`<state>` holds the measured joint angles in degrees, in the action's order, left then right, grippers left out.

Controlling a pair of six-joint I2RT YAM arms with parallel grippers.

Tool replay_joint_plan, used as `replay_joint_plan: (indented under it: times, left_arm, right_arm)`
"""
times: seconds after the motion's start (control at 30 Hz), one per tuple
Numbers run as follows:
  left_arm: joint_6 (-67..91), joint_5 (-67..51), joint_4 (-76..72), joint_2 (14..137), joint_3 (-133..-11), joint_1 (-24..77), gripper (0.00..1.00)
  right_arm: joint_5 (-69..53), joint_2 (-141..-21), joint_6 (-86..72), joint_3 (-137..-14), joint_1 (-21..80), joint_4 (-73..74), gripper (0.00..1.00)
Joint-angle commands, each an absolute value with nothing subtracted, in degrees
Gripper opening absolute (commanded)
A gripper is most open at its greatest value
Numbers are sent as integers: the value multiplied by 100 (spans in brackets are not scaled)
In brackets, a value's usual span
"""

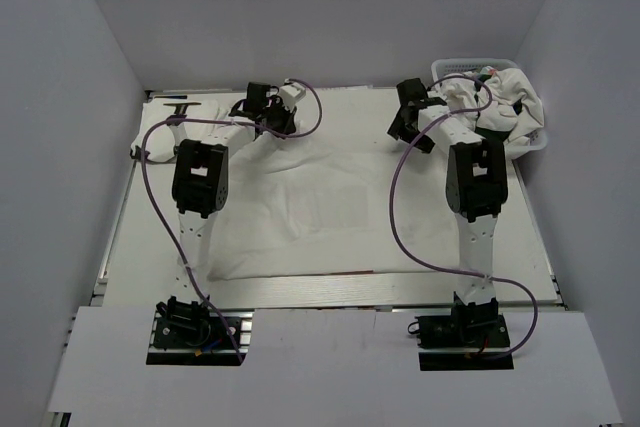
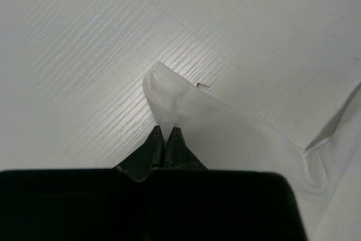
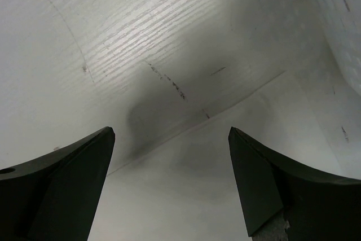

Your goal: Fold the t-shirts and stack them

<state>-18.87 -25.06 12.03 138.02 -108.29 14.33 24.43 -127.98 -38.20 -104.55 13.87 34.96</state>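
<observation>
Left tool [image 2: 167, 132] pinched closed on t-shirt [image 2: 225, 134] corner, right tool [image 3: 171, 134] spread wide, holding nothing

High overhead — wrist views near tabletop [image 1: 350, 107]

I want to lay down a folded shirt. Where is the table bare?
Bare table lies along the far edge between the left gripper and right gripper, and seemingly right of the spread t-shirt. The far right corner is crowded by the basket.
</observation>
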Motion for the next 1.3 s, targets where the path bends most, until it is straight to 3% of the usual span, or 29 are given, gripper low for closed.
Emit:
replay_joint_plan:
  times: [0.0,0.2,0.33,0.37,0.4,0.5,0.6,1.0,1.1,1.27]
  left_arm:
    - [-2196,-2891,1011,13079,-10601,1415,0]
    - [-2268,-3067,809,12736,-10258,1362,0]
    - [-2487,-3286,861,12533,-9985,1362,0]
    - [-2540,-3287,931,12437,-9871,1362,0]
    - [-2618,-3339,993,12332,-9809,1362,0]
    - [-2759,-3437,1081,12147,-9563,1362,0]
    - [-2760,-3498,1204,11822,-9229,1362,0]
    - [-1848,-3190,1063,10170,-7551,1494,0]
    - [-1670,-3621,1221,9827,-7234,1494,0]
    - [-1021,-3006,1230,9125,-6374,1494,0]
  right_arm:
    - [2681,-13068,-4140,-10801,1327,3893,87]
    - [2470,-13324,-4052,-11013,1275,4218,87]
    - [2522,-13272,-4096,-10706,1274,4228,75]
    - [2514,-13219,-4104,-10618,1266,4201,69]
    - [2522,-13193,-4096,-10574,1266,4192,54]
    - [2575,-13035,-4096,-10477,1257,4201,34]
    - [2549,-12789,-4025,-10372,1301,4184,0]
    - [2804,-10979,-3911,-8379,1415,3315,0]
    - [2725,-10592,-3920,-7929,1415,3173,0]
    - [2575,-9985,-3885,-7217,1450,2884,0]
